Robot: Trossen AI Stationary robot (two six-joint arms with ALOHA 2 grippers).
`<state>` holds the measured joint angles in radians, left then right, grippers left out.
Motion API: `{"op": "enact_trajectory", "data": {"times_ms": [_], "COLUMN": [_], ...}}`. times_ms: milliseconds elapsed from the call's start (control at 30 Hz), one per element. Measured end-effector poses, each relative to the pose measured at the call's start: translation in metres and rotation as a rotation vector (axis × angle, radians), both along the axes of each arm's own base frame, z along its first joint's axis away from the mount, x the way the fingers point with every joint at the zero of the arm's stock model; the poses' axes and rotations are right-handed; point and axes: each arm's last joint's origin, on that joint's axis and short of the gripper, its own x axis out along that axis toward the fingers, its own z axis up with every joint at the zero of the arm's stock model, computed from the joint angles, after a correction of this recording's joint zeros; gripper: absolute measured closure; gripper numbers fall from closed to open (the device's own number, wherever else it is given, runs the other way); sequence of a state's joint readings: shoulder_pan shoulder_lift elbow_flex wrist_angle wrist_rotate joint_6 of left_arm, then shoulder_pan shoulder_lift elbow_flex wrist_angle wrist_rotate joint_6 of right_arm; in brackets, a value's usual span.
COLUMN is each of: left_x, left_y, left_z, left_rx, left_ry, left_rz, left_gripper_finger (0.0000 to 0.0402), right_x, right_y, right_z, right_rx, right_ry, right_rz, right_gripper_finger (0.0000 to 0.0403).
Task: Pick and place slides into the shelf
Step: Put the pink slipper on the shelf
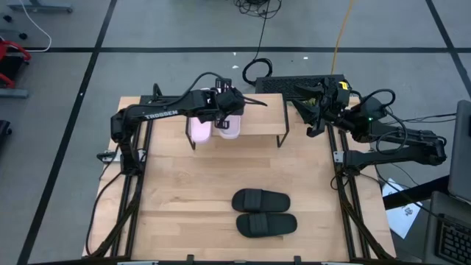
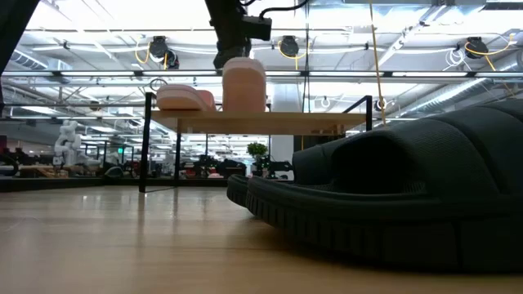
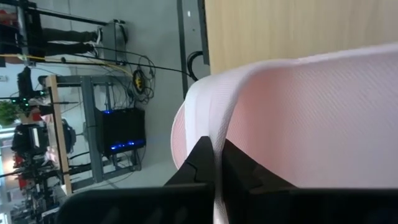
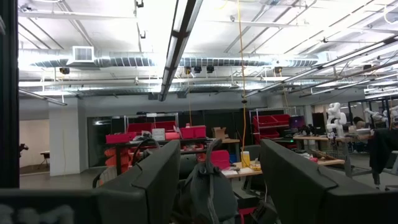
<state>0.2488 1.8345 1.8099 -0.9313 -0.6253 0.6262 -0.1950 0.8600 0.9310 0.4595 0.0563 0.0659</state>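
The shelf stands at the table's far edge, its plank top on thin black legs. One pale pink slide lies flat on the plank. My left gripper reaches over the shelf from above and is shut on the second pink slide, which stands steeply tilted with its lower end at the plank. The two black slides lie side by side on the table near its front edge. My right gripper is open and empty beside the shelf's right end, facing the room. My left gripper pinches a thin raised edge of the pink slide between its two fingers, coming from above. Whether that edge is strap or sole, I cannot tell. The slide hangs steeply tilted below the fingers, its lower end at the plank; whether it rests there I cannot tell.
The shelf's right half is bare plank. The black slides fill the low view's foreground. Cables and a dark box lie behind the table's far edge. Bare tabletop lies between the shelf and the black slides.
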Motion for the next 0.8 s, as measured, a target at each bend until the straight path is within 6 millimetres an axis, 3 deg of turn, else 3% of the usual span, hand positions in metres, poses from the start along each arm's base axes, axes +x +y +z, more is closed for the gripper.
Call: {"op": "enact_trajectory", "data": {"times_ms": [400,800], "left_x": [0.004,0.002], "left_y": [-0.018,-0.014], "left_z": [0.000,-0.001], "left_rx": [0.007,-0.009], "left_ry": [0.024,0.015], "left_rz": [-0.068,-0.031], "left_gripper_finger": [0.0402,0.0402], "right_x": [0.000,0.000], "right_y": [0.000,0.000], "right_z": [0.000,0.000], "right_rx": [0.020,0.022], "right_ry": [-0.006,-0.006], "right_rz": [0.010,0.016], "right_gripper_finger": [0.0193,0.0193]}}
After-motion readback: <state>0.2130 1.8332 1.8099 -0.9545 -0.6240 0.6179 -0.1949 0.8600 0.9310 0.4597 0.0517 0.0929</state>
